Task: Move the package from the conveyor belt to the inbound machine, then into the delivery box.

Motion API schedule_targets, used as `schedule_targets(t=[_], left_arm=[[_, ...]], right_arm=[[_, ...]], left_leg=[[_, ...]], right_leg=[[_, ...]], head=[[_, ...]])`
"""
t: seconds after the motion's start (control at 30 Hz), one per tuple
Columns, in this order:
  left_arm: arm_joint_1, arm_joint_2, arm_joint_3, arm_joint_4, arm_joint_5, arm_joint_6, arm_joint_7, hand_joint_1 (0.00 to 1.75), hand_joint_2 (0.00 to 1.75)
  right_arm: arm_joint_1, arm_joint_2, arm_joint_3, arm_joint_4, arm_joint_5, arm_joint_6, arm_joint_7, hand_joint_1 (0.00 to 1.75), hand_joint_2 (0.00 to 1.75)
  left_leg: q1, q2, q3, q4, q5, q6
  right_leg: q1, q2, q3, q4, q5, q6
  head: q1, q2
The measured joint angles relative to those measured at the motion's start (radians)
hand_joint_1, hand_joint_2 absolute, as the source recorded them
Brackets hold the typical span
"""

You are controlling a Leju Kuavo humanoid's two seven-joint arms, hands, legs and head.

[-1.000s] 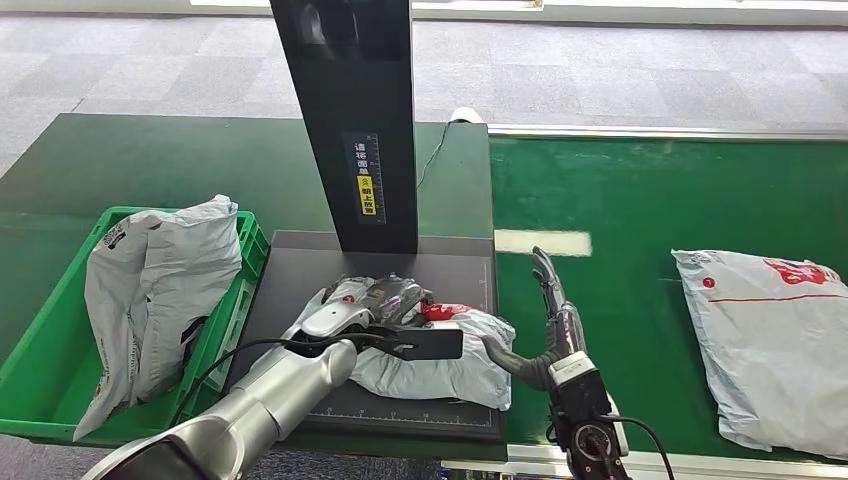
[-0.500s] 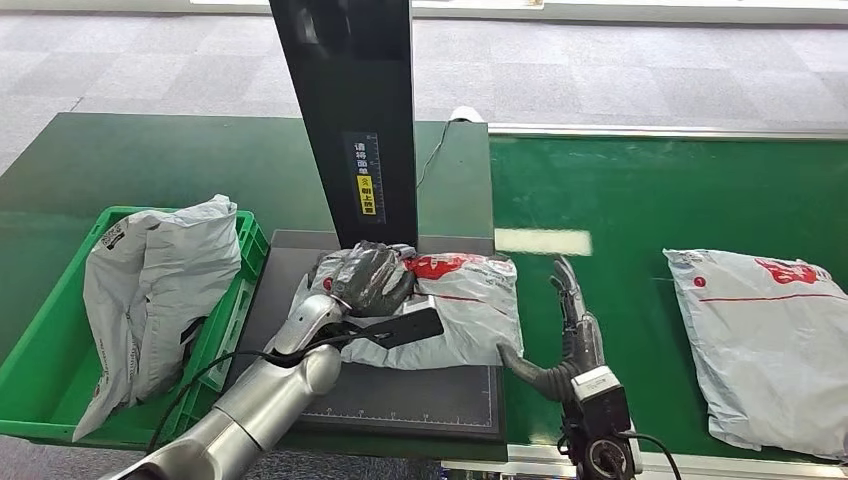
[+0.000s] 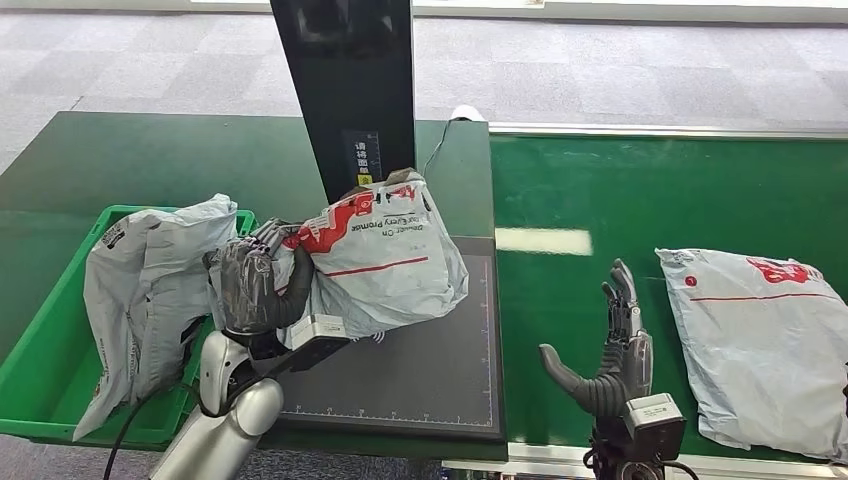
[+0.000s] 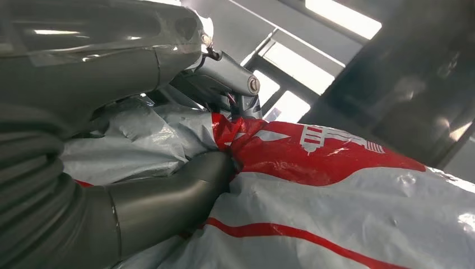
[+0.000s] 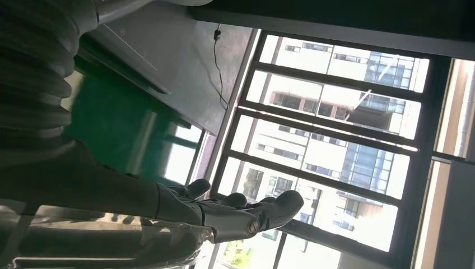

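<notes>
Above the scanner plate (image 3: 420,370), the left robot hand (image 3: 250,285) grips the package (image 3: 385,260) — thumb (image 4: 168,196) pinching its red fold.

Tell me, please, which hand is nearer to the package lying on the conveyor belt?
Right. The right hand hovers open just beside that package; the left hand is far across, by the green bin.

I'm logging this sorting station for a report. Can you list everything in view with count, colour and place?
Held package: one, grey-white with red print, lifted above the scanner platform.
Package in bin: one, grey, standing in the green bin.
Package on belt: one, grey-white, red marks, right side.
Green bin: one, left.
Scanner platform: one, dark grey, centre.
Black column: one, behind the platform.
Conveyor belt: one, green.
Left hand: grips the held package.
Right hand: holds nothing, fingers apart, over the belt.
</notes>
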Motion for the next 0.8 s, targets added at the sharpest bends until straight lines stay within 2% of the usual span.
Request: schedule_targets(t=[0.23, 0.63, 0.73, 0.8], left_arm=[[0.037, 0.013, 0.03, -0.083, 0.0, 0.0, -0.002, 1.75, 1.75], [0.053, 0.018, 0.046, -0.115, 0.0, 0.01, -0.007, 1.75, 1.75], [0.08, 0.002, 0.092, -0.162, 0.026, 0.021, -0.043, 1.75, 1.75], [0.105, -0.019, 0.161, -0.217, 0.071, 0.022, -0.099, 1.75, 1.75]], right_arm=[[0.007, 0.003, -0.013, -0.023, -0.001, 0.0, 0.0, 0.0, 1.75], [0.008, 0.008, -0.017, -0.03, -0.002, 0.0, 0.0, 0.0, 1.75], [0.008, 0.008, -0.017, -0.03, 0.002, -0.011, 0.0, 0.0, 1.75], [0.008, 0.008, -0.018, -0.031, 0.003, -0.024, 0.0, 0.0, 1.75]], left_leg=[[0.0, 0.0, 0.0, 0.0, 0.0, 0.0], [0.0, 0.0, 0.0, 0.0, 0.0, 0.0], [0.0, 0.001, 0.0, 0.0, 0.0, 0.0], [0.0, 0.001, 0.0, 0.0, 0.0, 0.0]], right_leg=[[0.0, 0.0, 0.0, 0.0, 0.0, 0.0], [0.0, 0.0, 0.0, 0.0, 0.0, 0.0], [0.0, 0.001, 0.0, 0.0, 0.0, 0.0], [0.0, 0.001, 0.0, 0.0, 0.0, 0.0]], head=[[0.0, 0.0], [0.0, 0.0], [0.0, 0.0], [0.0, 0.0]])
